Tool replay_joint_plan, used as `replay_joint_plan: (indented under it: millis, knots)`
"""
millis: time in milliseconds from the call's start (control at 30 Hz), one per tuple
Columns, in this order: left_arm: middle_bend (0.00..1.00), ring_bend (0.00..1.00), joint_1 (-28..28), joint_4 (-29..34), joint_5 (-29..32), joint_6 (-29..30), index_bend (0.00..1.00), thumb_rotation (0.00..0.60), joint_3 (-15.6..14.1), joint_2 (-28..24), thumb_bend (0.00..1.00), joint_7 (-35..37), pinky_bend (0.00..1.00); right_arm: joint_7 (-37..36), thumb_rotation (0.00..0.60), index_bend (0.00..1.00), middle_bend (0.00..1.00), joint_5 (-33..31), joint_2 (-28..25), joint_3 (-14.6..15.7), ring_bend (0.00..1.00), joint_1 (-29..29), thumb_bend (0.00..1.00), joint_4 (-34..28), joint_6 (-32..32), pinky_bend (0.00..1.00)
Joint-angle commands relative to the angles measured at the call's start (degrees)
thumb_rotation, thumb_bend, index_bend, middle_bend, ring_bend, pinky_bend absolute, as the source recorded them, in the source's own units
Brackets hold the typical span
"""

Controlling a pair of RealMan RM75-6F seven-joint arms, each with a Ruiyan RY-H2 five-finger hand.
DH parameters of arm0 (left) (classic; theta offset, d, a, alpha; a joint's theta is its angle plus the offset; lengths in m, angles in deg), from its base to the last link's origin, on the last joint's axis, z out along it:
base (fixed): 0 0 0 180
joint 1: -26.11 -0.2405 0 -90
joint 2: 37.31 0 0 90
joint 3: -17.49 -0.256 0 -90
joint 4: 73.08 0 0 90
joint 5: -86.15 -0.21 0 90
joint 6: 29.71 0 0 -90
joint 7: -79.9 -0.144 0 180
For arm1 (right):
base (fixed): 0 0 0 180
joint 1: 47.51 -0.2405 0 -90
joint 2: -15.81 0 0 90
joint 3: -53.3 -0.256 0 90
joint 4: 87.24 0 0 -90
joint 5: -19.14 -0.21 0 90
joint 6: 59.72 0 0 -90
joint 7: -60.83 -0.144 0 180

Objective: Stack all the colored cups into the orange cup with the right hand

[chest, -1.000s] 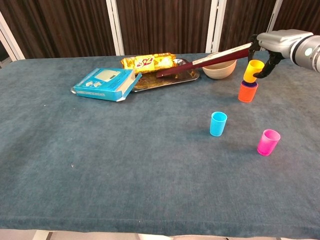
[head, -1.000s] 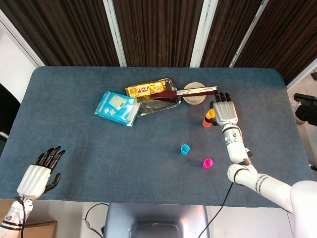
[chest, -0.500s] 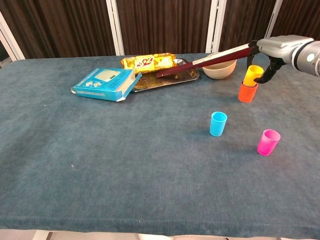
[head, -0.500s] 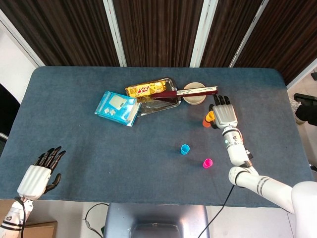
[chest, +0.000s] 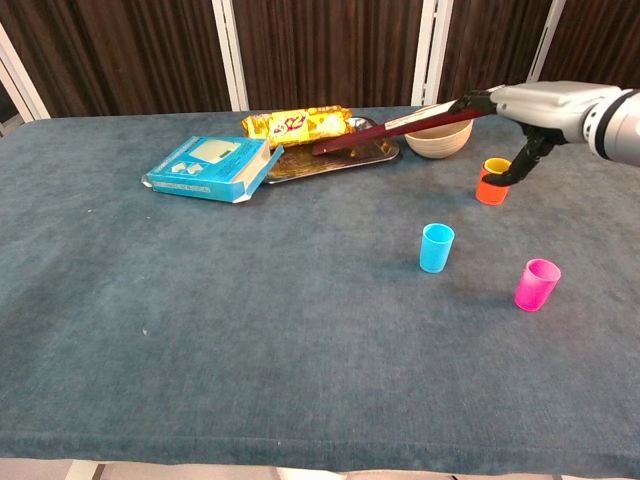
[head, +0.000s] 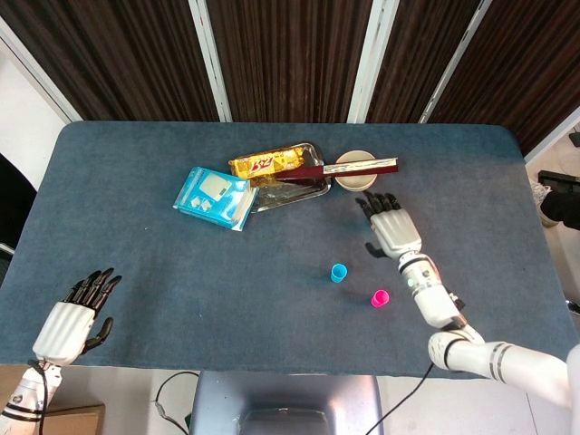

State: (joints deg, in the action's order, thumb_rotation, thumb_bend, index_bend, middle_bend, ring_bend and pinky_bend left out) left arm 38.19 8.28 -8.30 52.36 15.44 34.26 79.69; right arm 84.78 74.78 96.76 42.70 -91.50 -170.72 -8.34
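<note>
The orange cup (chest: 491, 190) stands at the right back of the table with the yellow cup (chest: 496, 166) nested inside it, only the yellow rim showing. My right hand (chest: 545, 104) hovers just above and right of this stack, fingers spread, holding nothing. In the head view the right hand (head: 391, 230) covers the stack. The blue cup (head: 338, 273) (chest: 436, 247) stands upright nearer the middle. The pink cup (head: 380, 298) (chest: 536, 284) stands upright to its right and closer to me. My left hand (head: 68, 323) hovers open above the near left table edge.
Behind the stack sits a beige bowl (chest: 440, 141) with a long dark red flat piece (chest: 400, 123) lying across it and onto a metal tray (chest: 362, 152). A yellow snack pack (chest: 295, 124) lies on the tray, and a blue box (chest: 210, 167) lies to its left.
The yellow cup has dropped from my right hand down into the orange cup. The right hand has let go, opened, and shifted left and toward me over the stack.
</note>
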Motion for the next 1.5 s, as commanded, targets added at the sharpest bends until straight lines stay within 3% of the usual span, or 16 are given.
replay_joint_plan:
  millis: [33,667,1267,1500]
  knots:
    - [0.01,0.04,-0.01,0.1,-0.25,0.12,0.0,0.6,-0.13,0.05,0.48,-0.18,0.17,-2.5,0.6,0.16,0.0,7.24,-3.3,4.24,0.0,2.48,0.43,-8.28,0.78,0.0]
    - [0.01,0.04,-0.47,0.19,-0.63,1.44,0.0,0.6,-0.12,-0.8,0.48,1.16,0.17,6.09,0.6,0.43,0.0,0.52,5.32,5.47,0.0,-1.38,0.43,-1.35,-2.0,0.0]
    - [0.01,0.04,-0.71,0.22,-0.87,1.99,0.0,0.6,-0.12,-1.07,0.48,1.49,0.17,6.69,0.6,0.59,0.03,-1.0,7.8,5.1,0.0,-2.05,0.49,0.63,-0.98,0.0]
    - [0.01,0.04,-0.75,0.22,-0.92,2.0,0.0,0.6,-0.17,-1.14,0.48,1.52,0.17,5.36,0.6,0.6,0.03,-0.92,5.65,3.49,0.0,-1.53,0.5,-1.11,1.02,0.0]
